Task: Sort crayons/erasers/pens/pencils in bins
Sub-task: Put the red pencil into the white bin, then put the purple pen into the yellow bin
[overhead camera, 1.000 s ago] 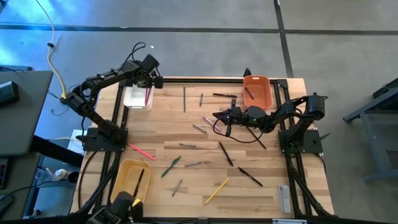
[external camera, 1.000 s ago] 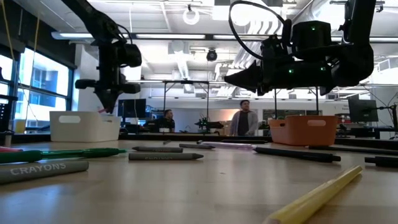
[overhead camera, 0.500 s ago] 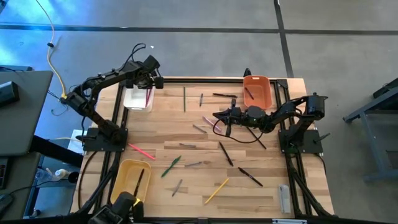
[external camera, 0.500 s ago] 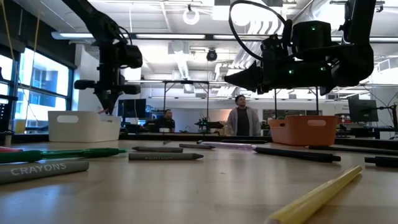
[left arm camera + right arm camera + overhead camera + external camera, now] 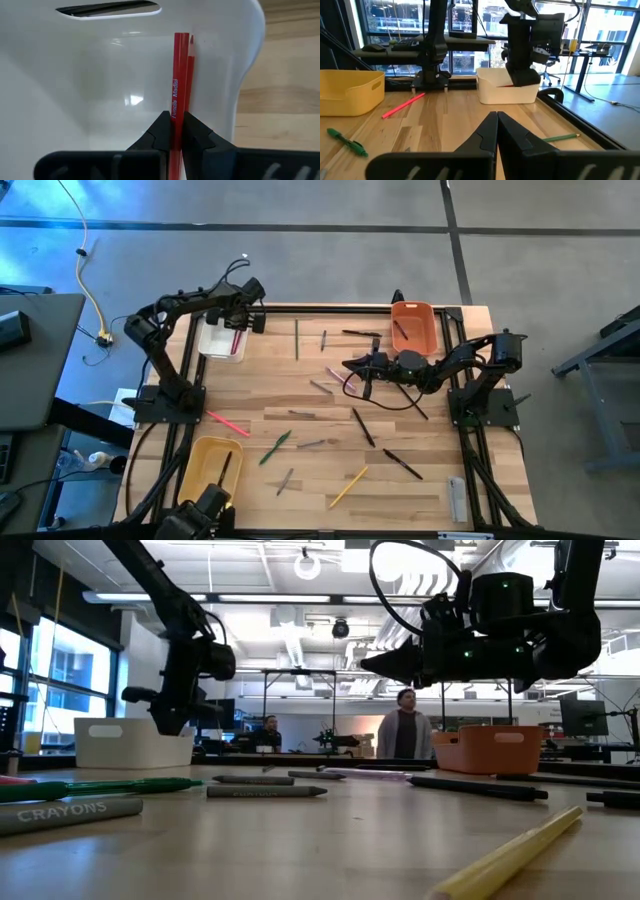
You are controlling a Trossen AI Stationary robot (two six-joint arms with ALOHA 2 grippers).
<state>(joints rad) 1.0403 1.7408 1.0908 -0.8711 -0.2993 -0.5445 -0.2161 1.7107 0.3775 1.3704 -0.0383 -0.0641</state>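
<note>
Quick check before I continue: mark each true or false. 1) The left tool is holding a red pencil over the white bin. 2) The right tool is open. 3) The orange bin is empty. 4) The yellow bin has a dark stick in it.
1) True: the left tool is shut on the red pencil above the white bin.
2) False: the right tool is shut and holds nothing.
3) False: the orange bin holds a dark stick.
4) True: the yellow bin holds a black stick.

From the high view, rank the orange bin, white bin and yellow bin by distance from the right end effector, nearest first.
1. Orange bin: at the far edge, close beside the right end effector.
2. White bin: far-left corner.
3. Yellow bin: near-left corner, farthest.
</note>
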